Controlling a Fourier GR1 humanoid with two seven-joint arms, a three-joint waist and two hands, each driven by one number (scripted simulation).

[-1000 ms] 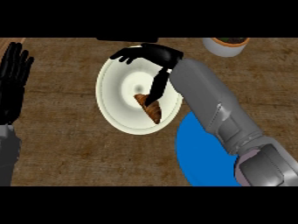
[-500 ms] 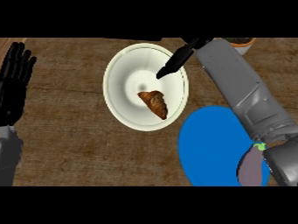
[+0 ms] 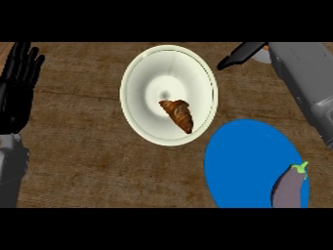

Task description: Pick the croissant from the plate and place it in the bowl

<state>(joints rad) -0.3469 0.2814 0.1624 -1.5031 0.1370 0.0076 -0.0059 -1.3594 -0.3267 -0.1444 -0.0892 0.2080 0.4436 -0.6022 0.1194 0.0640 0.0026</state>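
Note:
A brown croissant (image 3: 177, 114) lies inside the cream bowl (image 3: 138, 83), a little right of its centre. Right of and below the bowl, the blue plate (image 3: 234, 166) carries a purple eggplant (image 3: 290, 186) near its lower right edge. My right hand (image 3: 238, 55) shows only as straight black fingers past the bowl's upper right rim, apart from the croissant and holding nothing. Its grey forearm (image 3: 313, 88) runs down the right side. My left hand (image 3: 16, 90) rests open at the left edge, fingers up.
A small pale plant pot peeks out behind my right forearm at the top right. Brown wooden counter (image 3: 82, 161) surrounds the bowl and plate.
My right hand has drawn back from over the bowl to the upper right. The croissant stays lying in the bowl. The left hand has not moved.

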